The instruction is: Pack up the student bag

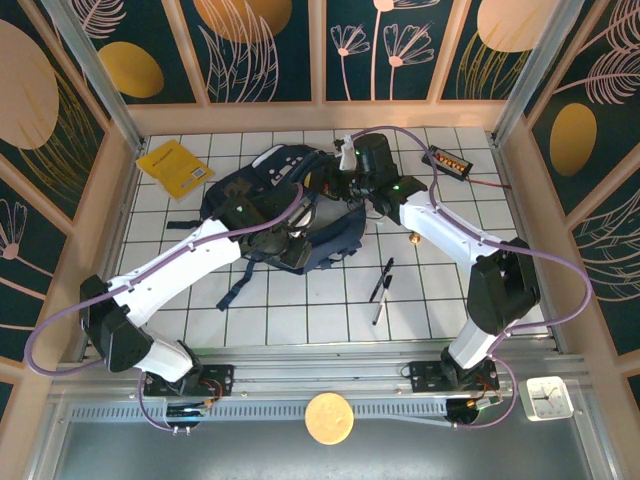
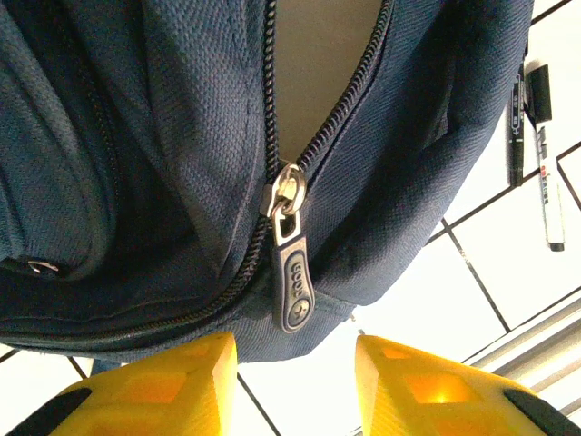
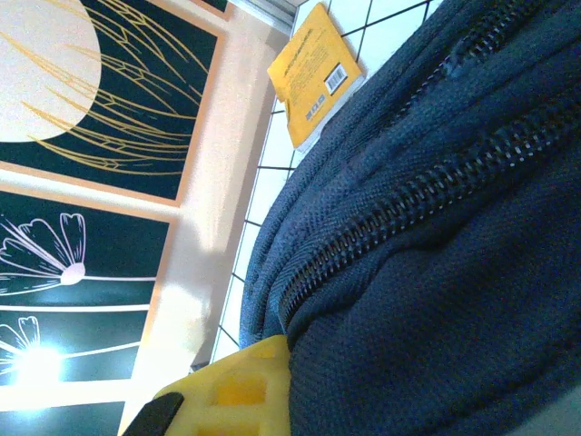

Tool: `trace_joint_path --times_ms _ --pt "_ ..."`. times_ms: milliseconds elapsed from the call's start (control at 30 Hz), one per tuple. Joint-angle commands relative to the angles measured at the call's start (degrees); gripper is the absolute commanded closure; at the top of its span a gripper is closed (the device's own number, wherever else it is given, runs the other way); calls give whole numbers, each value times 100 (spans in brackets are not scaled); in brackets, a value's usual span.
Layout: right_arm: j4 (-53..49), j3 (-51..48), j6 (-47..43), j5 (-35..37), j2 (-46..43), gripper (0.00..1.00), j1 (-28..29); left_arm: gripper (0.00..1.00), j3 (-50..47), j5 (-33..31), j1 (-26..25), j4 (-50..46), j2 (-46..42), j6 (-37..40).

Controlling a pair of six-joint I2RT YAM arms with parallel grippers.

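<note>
From above, the student bag (image 1: 255, 195) lies on the bench (image 1: 300, 320) between the arms, with the left end effector (image 1: 290, 238) at its near edge and the right end effector (image 1: 348, 185) at its far right side. At the left wrist, the yellow fingers (image 2: 172, 386) stand released and empty, the zip pull (image 2: 292, 291) hanging just beyond their gap and its zipper (image 2: 336, 127) running straight away from them, so I judge the left arm the nearer to take it. At the right wrist, one finger (image 3: 236, 395) presses the bag's fabric; that end effector is clenched, on cloth or not I cannot tell.
</note>
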Motion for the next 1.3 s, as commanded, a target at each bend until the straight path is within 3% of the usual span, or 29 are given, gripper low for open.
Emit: trace_joint_path --times_ms 0,333,500,800,1100,1267 --pt "649 305 -1 140 -92 100 -54 60 2 169 -24 95 108 -158" --pt "728 178 44 115 -225 100 -54 71 427 -186 -53 -73 567 -275" --pt "777 123 65 86 -268 100 -67 99 445 -409 -53 -231 596 -348" --pt "579 -37 -216 212 -378 100 -168 100 307 -240 63 -496 109 -344" --pt "610 -392 -740 9 -572 100 -642 100 -635 202 1091 -883 -820 187" --pt "606 -290 -826 -198 -525 100 -822 100 -1306 18 1695 -823 -1004 193"
